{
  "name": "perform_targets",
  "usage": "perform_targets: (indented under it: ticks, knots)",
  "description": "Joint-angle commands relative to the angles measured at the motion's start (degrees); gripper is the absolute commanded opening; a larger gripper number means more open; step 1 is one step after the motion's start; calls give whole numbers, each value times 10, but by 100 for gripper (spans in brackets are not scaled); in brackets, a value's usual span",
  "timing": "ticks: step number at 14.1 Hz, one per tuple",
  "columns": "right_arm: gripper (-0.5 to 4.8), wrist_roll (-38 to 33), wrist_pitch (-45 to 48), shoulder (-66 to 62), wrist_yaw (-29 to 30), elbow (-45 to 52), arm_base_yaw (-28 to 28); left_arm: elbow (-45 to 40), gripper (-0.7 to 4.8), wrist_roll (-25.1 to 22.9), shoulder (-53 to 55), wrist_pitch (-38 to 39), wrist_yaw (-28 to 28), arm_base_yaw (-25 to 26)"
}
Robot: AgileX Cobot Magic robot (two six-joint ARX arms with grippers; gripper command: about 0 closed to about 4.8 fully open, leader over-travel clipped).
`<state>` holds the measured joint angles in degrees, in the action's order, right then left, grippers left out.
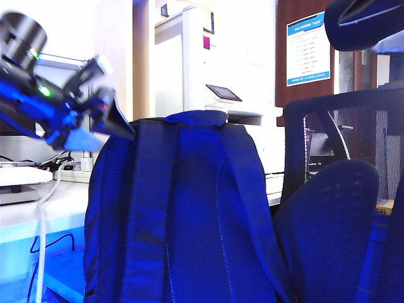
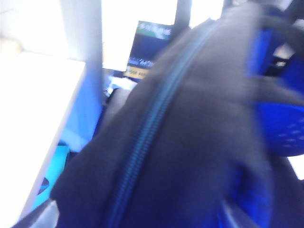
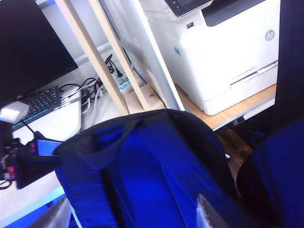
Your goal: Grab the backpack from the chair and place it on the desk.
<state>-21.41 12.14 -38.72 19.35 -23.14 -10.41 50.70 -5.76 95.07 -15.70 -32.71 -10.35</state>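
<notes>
My left claw (image 1: pixel 117 120) hangs open, holding nothing, just beside the backpack (image 1: pixel 183 214) top corner. My right claw (image 3: pixel 133 216) gapes empty some way off from its grab loop. The backpack stands upright on the chair (image 1: pixel 334 214), bench (image 1: pixel 38 205) beyond.

Backpack (image 1: pixel 183 214) upright on chair (image 1: pixel 334 214), left gripper (image 1: pixel 104 117) beside its top corner, fingers spread.

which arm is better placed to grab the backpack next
Probably the left. Its tool hangs open right at the backpack's upper corner, by the zip. The right tool is open too, but it looks down on the top from farther off.
</notes>
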Motion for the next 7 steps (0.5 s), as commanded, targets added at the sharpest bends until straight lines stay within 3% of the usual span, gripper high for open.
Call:
perform_targets:
  ticks: [1,2,7]
  knots:
    - [341,-1,12,-3,23,-2,0,22,228,2,45,-37,-17,-5]
    - [341,-2,12,-3,59,-2,0,22,-5,5,49,-59,-31,-5]
    - [337,-43,12,-3,130,-2,0,26,-6,20,-16,-151,-33,-5]
